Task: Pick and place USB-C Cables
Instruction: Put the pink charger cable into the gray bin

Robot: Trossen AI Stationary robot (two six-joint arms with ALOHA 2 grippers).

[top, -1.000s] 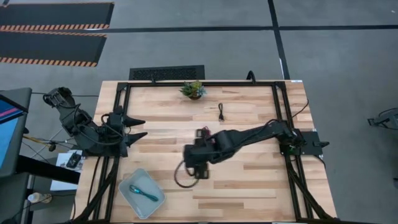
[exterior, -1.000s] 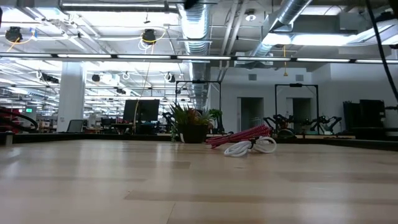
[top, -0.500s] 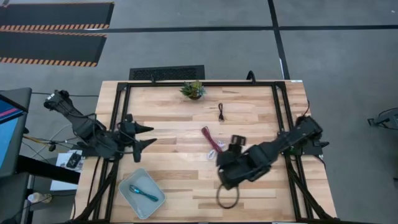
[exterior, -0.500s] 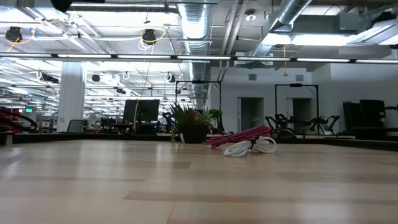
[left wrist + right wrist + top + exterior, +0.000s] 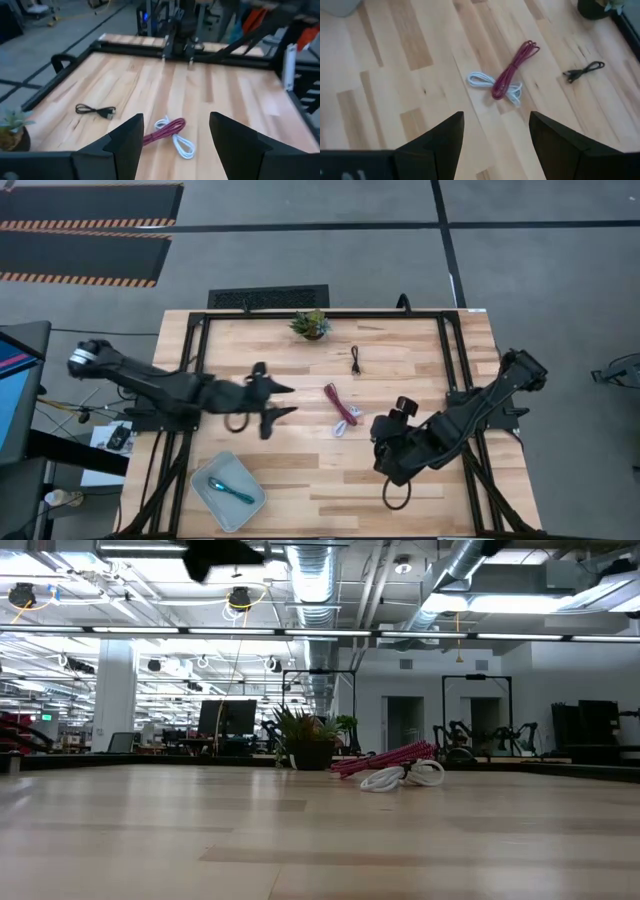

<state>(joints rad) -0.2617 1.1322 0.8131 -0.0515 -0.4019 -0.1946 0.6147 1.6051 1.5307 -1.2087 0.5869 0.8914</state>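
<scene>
The dark red cable [image 5: 340, 402] lies across the white cable [image 5: 346, 423] on the bare wood at mid-table; both also show in the low view, the red cable [image 5: 390, 756] over the white cable [image 5: 402, 776]. The black cable [image 5: 356, 360] lies farther back. The teal cable [image 5: 231, 489] rests inside the grey tray [image 5: 250, 505]. My left gripper [image 5: 284, 400] is open, just left of the red and white pair [image 5: 167, 131], and touches nothing. My right gripper [image 5: 385, 447] is open, to the right and nearer side of the pair [image 5: 507, 75].
A small potted plant [image 5: 311, 323] stands near the table's far edge, behind the black cable. A black frame [image 5: 196, 350] runs along the table's left, far and right sides. The right arm's own cable loop [image 5: 396, 495] hangs near the near edge. Bare wood lies between tray and cables.
My left arm has reached out from the table's left edge toward the middle, toward the red and white cables, fingers still open. My right arm has drawn back from the middle-left toward the right edge, uncovering the red and white cables. No cable has moved.
</scene>
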